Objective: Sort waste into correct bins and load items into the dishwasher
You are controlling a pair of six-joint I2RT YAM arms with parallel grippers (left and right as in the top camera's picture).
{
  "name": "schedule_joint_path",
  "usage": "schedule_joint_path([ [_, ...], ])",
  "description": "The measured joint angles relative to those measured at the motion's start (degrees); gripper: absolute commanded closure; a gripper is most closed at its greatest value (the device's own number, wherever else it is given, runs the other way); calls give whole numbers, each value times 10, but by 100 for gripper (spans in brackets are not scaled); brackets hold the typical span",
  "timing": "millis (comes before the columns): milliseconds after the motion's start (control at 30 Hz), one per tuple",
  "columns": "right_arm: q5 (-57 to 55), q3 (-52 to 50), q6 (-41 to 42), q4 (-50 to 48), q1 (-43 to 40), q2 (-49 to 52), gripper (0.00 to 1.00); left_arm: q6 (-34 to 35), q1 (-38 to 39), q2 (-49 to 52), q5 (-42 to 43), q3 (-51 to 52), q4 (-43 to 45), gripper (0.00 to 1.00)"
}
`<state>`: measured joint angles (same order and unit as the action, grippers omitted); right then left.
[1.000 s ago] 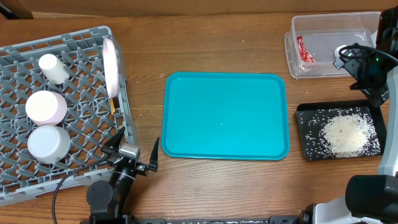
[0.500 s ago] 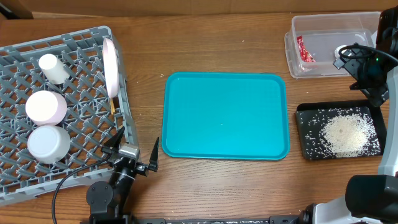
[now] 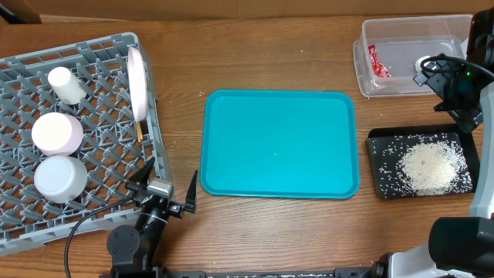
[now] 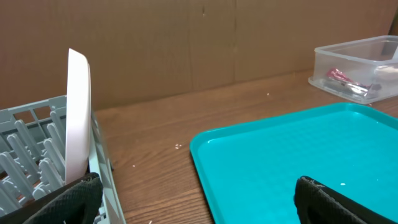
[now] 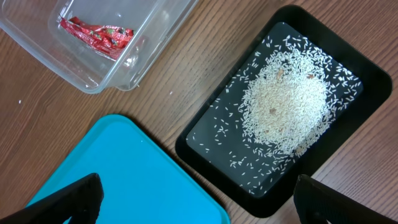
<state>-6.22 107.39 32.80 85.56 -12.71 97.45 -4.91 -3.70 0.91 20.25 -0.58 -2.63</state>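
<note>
The grey dish rack point(image 3: 93, 58) at left holds a small white cup point(image 3: 66, 85), a small white round dish point(image 3: 56, 133), a bowl point(image 3: 60, 177), an upright white plate point(image 3: 138, 83) and chopsticks point(image 3: 140, 128). The plate also shows in the left wrist view point(image 4: 78, 115). The clear tub point(image 3: 363, 58) at back right holds the red wrapper point(image 3: 378, 62), also seen in the right wrist view point(image 5: 96, 34). The black tray point(image 3: 376, 166) holds rice grains point(image 3: 427, 166). My left gripper point(image 3: 164, 189) is open and empty beside the rack. My right gripper point(image 5: 199, 202) is open and empty, high above the tray.
An empty teal serving tray point(image 3: 279, 144) lies in the middle of the wooden table. A few stray grains lie on the wood between rack and teal tray. Brown cardboard lines the back.
</note>
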Motion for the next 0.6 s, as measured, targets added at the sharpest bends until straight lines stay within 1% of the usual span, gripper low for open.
schedule_joint_path([
  [400,0,0,0,0,0,0,0,0,0,0,-2,0,0,0],
  [600,0,0,0,0,0,0,0,0,3,0,-54,0,-3,0],
])
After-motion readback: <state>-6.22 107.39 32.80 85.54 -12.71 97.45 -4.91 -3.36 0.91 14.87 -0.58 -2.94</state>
